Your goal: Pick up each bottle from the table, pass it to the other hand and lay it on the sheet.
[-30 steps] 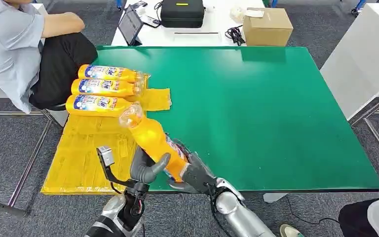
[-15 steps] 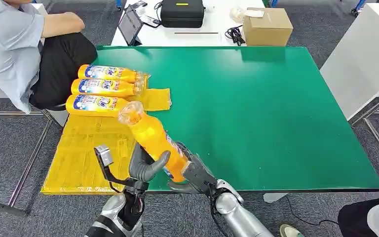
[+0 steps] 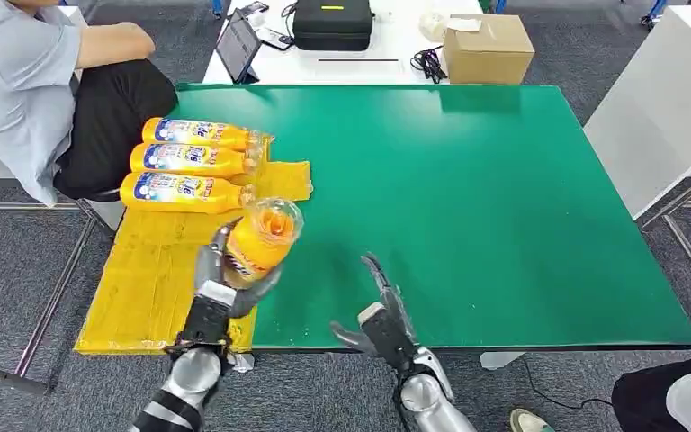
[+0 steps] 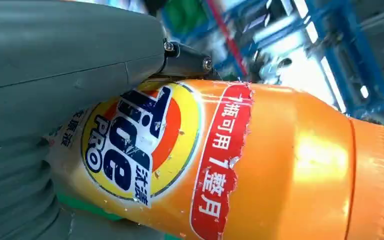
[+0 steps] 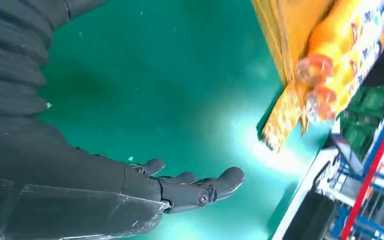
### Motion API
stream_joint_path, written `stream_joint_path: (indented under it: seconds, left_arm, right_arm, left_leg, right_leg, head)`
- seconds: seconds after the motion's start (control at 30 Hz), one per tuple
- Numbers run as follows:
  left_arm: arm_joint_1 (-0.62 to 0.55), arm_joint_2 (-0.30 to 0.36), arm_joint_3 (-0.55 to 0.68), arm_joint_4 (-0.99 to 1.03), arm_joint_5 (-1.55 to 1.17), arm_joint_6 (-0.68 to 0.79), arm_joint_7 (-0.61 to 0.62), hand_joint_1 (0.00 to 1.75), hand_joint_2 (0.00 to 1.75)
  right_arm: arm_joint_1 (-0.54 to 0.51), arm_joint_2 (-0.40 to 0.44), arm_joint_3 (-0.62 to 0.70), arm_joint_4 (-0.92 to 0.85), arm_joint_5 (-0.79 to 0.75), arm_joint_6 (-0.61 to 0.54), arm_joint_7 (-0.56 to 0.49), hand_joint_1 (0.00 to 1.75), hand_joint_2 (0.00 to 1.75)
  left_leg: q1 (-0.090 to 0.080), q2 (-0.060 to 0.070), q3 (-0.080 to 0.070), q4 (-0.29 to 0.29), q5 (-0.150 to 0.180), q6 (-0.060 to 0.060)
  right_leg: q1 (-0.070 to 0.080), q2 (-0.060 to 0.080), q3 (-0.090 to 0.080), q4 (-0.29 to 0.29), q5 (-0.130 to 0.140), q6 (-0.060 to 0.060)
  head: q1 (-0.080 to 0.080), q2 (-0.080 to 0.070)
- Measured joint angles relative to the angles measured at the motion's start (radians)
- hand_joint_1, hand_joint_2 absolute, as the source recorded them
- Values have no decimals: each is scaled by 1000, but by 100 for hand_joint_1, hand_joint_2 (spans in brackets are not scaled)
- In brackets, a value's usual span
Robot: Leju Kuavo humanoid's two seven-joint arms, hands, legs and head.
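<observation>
My left hand (image 3: 219,281) grips an orange detergent bottle (image 3: 256,239) and holds it above the right edge of the yellow sheet (image 3: 157,270), its clear cap end pointing up toward the camera. Close up in the left wrist view, the bottle (image 4: 240,160) shows its blue and red label against my left hand (image 4: 55,70). My right hand (image 3: 382,310) is open with fingers spread over the green table (image 3: 486,198) near its front edge, holding nothing. The right wrist view has my right hand (image 5: 180,187) empty above the green surface. Three more orange bottles (image 3: 189,162) lie side by side on the sheet's far part.
A person (image 3: 27,81) sits at the table's far left, close to the laid bottles. Behind the green table, a white table carries a cardboard box (image 3: 488,47), a black case (image 3: 331,23) and a tablet (image 3: 238,45). White furniture (image 3: 666,99) stands to the right.
The bottle has passed from my right hand to my left hand, which has carried it left and up over the sheet. My right hand has let go and opened.
</observation>
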State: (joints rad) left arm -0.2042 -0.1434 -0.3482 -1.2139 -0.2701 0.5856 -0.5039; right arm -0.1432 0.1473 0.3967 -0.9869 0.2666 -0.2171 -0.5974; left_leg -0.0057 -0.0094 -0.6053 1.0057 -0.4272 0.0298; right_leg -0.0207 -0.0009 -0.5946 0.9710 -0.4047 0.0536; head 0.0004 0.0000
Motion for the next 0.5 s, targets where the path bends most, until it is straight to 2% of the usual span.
stream_joint_path:
  seconds: [0.07, 0.17, 0.27, 0.4, 0.5]
  left_arm:
    - [0, 8, 10, -7, -23, 5, 0, 175, 175]
    - [-1, 12, 55, -11, -278, 94, -1, 175, 175]
    - [-15, 16, 153, -6, -492, 108, -8, 175, 175]
    - [-63, 22, 302, 33, -580, 114, -44, 175, 175]
    - [-89, 36, 354, 74, -694, 115, -26, 175, 175]
  right_arm:
    - [6, 5, -13, -8, 0, 0, -1, 0, 175]
    - [8, 13, -31, -11, -9, 13, -10, 0, 175]
    - [7, 22, -49, -16, -25, 36, -19, 0, 175]
    - [4, 32, -57, -29, -35, 69, -24, 0, 175]
    - [-3, 34, -60, -32, -42, 89, -24, 0, 175]
  left_leg:
    - [0, 0, 0, 0, 0, 0]
    - [0, 0, 0, 0, 0, 0]
    - [0, 0, 0, 0, 0, 0]
    - [0, 0, 0, 0, 1, -1]
    - [1, 0, 0, 0, 1, -1]
  right_leg:
    - [0, 0, 0, 0, 0, 0]
    - [0, 0, 0, 0, 0, 0]
    - [0, 0, 0, 0, 0, 0]
    - [0, 0, 0, 0, 0, 0]
    - [1, 0, 0, 1, 0, 0]
  head:
    - [0, 0]
    - [0, 0]
    - [0, 0]
    - [0, 0]
    - [1, 0]
